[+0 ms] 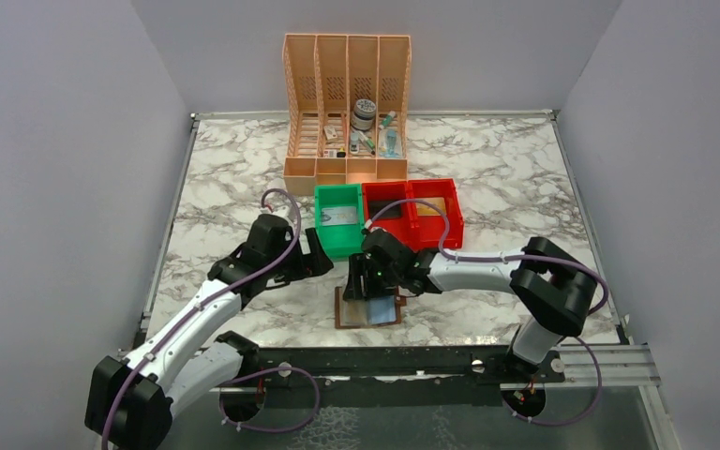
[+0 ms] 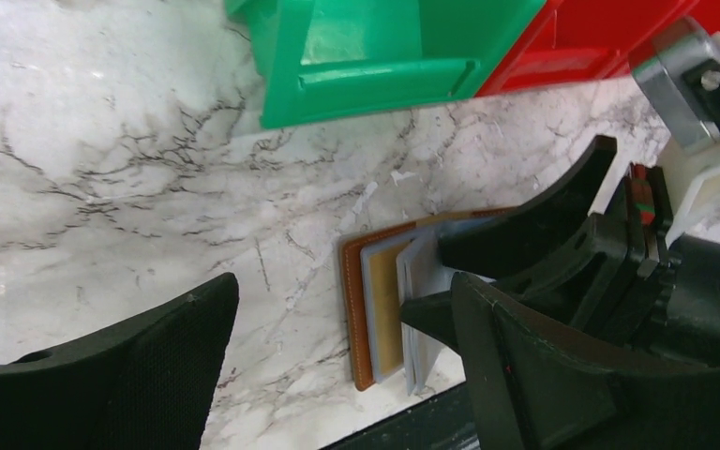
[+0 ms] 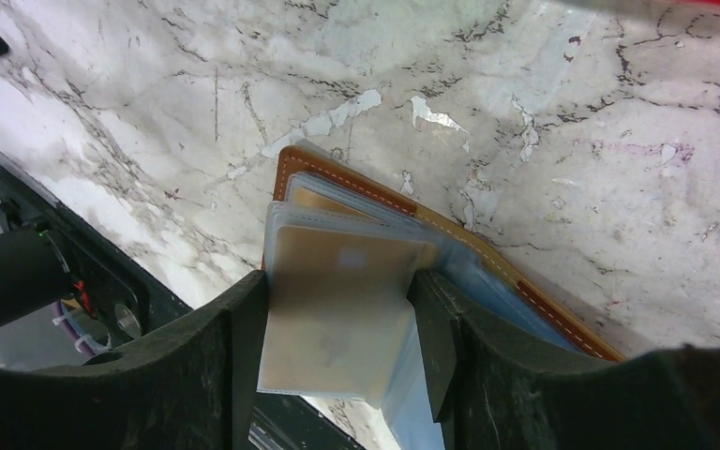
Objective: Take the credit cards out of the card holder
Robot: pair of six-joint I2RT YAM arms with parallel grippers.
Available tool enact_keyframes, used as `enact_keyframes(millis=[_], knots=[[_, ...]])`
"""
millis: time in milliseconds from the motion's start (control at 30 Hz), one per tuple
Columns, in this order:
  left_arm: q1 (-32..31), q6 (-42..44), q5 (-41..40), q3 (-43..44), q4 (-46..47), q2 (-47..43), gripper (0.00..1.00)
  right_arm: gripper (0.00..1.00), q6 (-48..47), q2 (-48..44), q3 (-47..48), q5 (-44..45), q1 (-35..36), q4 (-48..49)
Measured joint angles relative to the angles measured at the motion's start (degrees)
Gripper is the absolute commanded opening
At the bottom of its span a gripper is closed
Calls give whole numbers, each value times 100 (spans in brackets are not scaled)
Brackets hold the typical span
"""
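The brown card holder lies open on the marble near the table's front edge, its stitched rim showing in the right wrist view. A tan credit card in a pale clear sleeve stands up from it, and my right gripper is shut on it, one finger against each side edge. Another tan credit card lies flat in the holder. My left gripper hangs open and holds nothing, just left of the holder and short of the green bin. In the top view the right gripper hides the holder's far part.
A green bin and a red bin stand right behind the grippers. A peach perforated organiser with small items stands at the back. The dark front rail runs just below the holder.
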Motion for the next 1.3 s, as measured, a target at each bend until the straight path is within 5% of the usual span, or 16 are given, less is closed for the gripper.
enact_keyframes(millis=[267, 533, 1300], knots=[[-13, -350, 859, -490, 308, -210, 44, 57, 66, -11, -101, -107, -52, 186], [-706, -807, 1132, -992, 494, -190, 51, 57, 170, -24, -216, -208, -98, 424], [-1401, -1207, 763, -1202, 1217, 339, 30, 57, 219, -103, -431, -363, -179, 730]])
